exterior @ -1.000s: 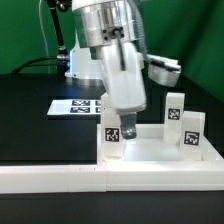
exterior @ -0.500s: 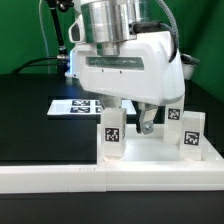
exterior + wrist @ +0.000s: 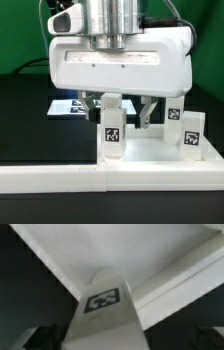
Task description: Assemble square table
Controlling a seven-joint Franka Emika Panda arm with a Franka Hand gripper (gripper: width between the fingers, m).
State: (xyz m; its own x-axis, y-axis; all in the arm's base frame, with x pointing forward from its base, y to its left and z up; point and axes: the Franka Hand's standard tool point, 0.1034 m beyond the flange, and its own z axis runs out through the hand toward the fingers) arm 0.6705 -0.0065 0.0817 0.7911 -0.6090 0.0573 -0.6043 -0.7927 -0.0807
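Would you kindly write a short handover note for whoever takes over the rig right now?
End effector: open, fingers straddling the near upright leg, one finger on each side of it; no grip shown.
Parts: the square top lies against the white wall at the front. Four legs show standing on the top: the near one, one behind it and two toward the exterior view's right. The leg behind the near one is only partly in view. The marker board lies behind.
Done: four legs stand upright on the top; how firmly they are seated cannot be told.
Left: tighten the straddled leg.
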